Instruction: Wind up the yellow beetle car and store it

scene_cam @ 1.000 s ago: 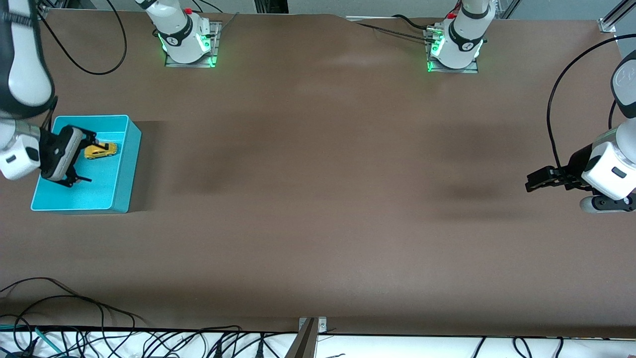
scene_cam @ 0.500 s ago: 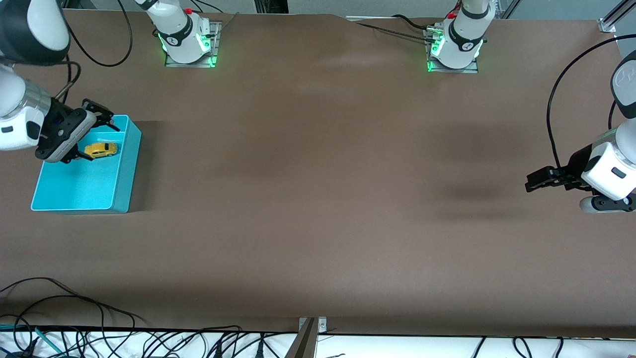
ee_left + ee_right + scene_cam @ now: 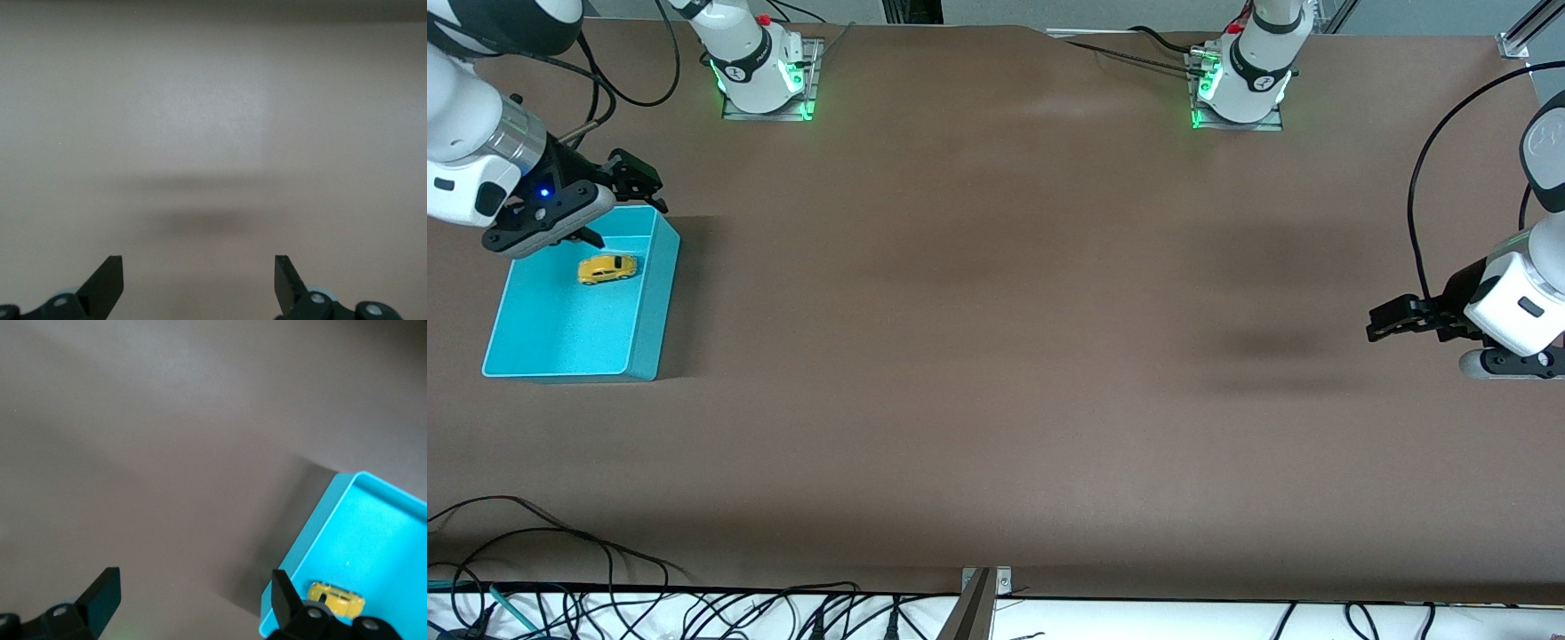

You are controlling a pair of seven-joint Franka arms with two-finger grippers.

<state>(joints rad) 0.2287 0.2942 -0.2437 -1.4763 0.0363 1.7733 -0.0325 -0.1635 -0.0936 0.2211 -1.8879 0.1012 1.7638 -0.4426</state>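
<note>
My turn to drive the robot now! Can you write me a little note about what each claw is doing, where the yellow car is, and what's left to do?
Right gripper: jaws open, holding nothing, over the farther edge of the blue bin.
Left gripper: jaws open, empty, waiting over bare table at the left arm's end.
Yellow beetle car: on its wheels inside the blue bin, in the half farther from the front camera.
Done: car is stored in the bin.
Left: likely just moving the right arm clear. Whether the car was wound cannot be seen.
</note>
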